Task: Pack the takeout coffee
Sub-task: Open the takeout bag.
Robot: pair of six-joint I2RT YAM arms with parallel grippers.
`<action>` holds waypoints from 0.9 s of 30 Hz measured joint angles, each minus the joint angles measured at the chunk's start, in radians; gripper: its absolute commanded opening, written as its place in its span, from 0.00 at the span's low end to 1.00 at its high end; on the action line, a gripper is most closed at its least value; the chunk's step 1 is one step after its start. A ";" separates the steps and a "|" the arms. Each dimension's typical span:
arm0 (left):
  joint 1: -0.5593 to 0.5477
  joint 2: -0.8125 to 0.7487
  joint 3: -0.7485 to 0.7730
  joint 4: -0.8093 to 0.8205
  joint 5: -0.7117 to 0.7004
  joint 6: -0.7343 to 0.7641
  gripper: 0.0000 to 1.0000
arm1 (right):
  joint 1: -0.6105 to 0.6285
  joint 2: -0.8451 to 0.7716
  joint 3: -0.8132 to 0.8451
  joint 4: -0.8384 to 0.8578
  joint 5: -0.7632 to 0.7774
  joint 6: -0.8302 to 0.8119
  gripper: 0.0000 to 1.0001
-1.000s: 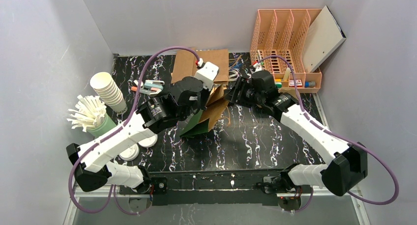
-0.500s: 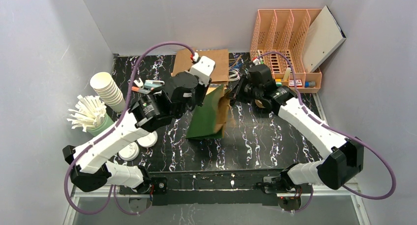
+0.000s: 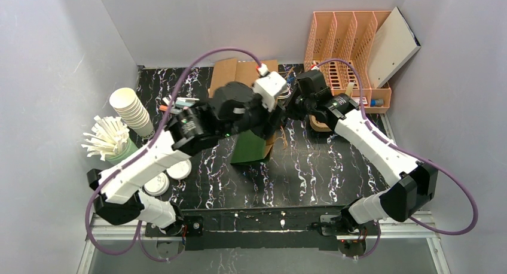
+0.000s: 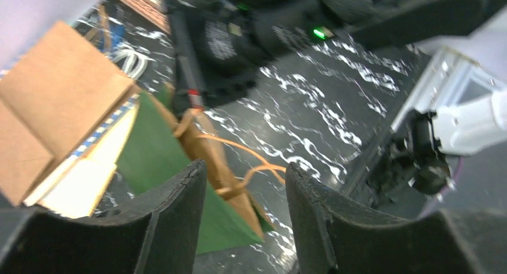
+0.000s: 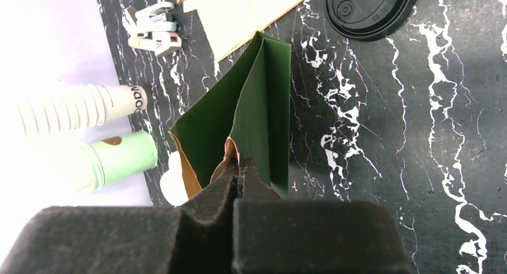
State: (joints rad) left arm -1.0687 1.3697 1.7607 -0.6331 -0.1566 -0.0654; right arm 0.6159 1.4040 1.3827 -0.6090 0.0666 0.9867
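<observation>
A green paper bag (image 3: 250,146) with a brown inside and orange handles stands upright mid-table. My right gripper (image 5: 240,164) is shut on the bag's top rim (image 5: 230,148) from the far right side; in the top view it sits at the bag's mouth (image 3: 287,110). My left gripper (image 4: 245,173) hovers open just above the bag (image 4: 161,160), nothing between its fingers (image 4: 173,214); it is mostly hidden under its wrist in the top view (image 3: 270,119). I cannot pick out the takeout coffee.
A stack of paper cups (image 3: 131,110) and a green holder of white sticks (image 3: 113,141) stand at the left, white lids (image 3: 167,175) near them. A black lid (image 5: 370,8), flat cardboard (image 3: 239,76) and an orange file rack (image 3: 347,52) lie behind.
The right gripper closed on the bag's rim. The left gripper opened, let go of the bag and swung right over it. The bag went from leaning to upright.
</observation>
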 measured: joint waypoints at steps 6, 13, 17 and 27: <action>-0.125 0.045 -0.080 0.004 0.006 -0.033 0.41 | 0.000 0.008 0.000 -0.002 0.025 0.045 0.01; -0.311 0.045 -0.101 0.018 -0.138 -0.050 0.57 | 0.000 0.008 0.000 0.005 0.037 0.072 0.01; -0.364 0.044 -0.137 0.030 -0.282 -0.045 0.76 | 0.000 0.008 0.000 0.010 0.035 0.083 0.01; -0.358 0.034 -0.241 0.058 -0.460 0.019 0.80 | 0.000 0.007 0.000 0.036 0.028 0.089 0.01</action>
State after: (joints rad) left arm -1.4269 1.4036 1.5192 -0.5755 -0.6167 -0.0467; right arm 0.6159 1.4109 1.3827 -0.5728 0.0944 1.0752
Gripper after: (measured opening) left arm 0.783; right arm 0.033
